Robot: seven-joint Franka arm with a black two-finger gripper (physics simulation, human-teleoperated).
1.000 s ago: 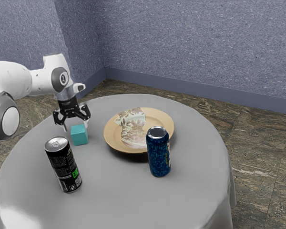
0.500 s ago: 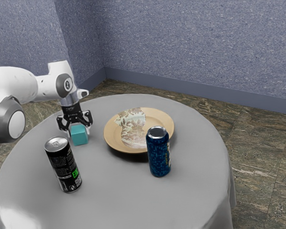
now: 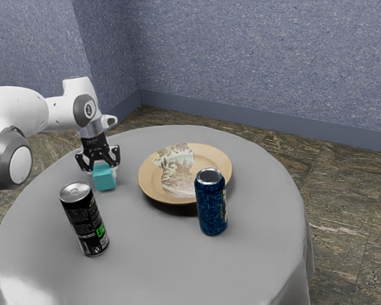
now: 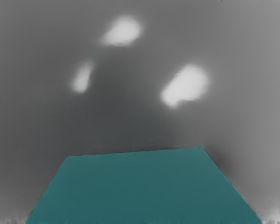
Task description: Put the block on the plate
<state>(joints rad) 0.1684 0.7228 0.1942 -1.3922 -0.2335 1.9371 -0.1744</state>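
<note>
Teal cube-shaped block (image 3: pixel 104 180) is gripped by black two-finger gripper (image 3: pixel 104 171), jaws parted about a block's width, at the exterior view's left, apart from round tan patterned plate (image 3: pixel 151 185). Block could be twisted or dropped if pinched too high; plate rim could be clipped if block is carried too low. Finger contact is partly hidden, clearance under block can't be told, and block is cut off at wrist view's lower edge.
</note>
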